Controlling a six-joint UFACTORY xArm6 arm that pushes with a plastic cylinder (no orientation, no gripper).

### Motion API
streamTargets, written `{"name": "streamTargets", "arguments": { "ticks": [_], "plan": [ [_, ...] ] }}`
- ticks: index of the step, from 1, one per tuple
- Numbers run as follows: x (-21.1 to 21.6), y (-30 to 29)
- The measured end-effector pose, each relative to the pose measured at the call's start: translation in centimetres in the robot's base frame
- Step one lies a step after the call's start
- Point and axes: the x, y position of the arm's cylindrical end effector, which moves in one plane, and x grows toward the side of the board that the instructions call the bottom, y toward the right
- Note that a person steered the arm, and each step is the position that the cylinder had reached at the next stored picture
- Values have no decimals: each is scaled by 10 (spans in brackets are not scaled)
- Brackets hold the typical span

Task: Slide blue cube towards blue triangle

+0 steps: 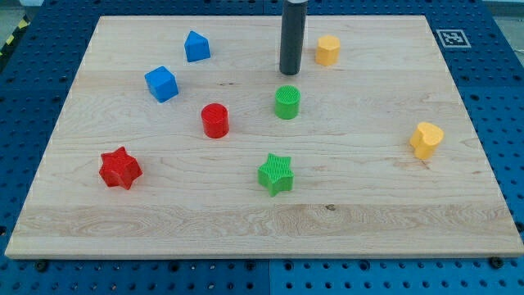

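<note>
my tip [291, 72] stood just above the green cylinder [287, 102] in the view, touching no block, the rod upright. it has no fingers to open or close. eight blocks lay on the wooden board [368, 205]: two blue, two red, two green, two yellow. the blue cube [161, 83] sat at the view's left, near the blue triangle [196, 47] above it.

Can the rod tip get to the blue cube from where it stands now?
Probably yes. My tip stands to the right of the blue cube, above the green cylinder; bare board lies between tip and cube.
</note>
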Motion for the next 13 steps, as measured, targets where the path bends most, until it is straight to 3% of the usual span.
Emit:
{"name": "streamTargets", "arguments": {
  "ticks": [4, 6, 8, 10, 13],
  "plan": [
    [35, -31],
    [42, -111],
    [86, -143],
    [75, -234],
    [44, -176]
  ]
}}
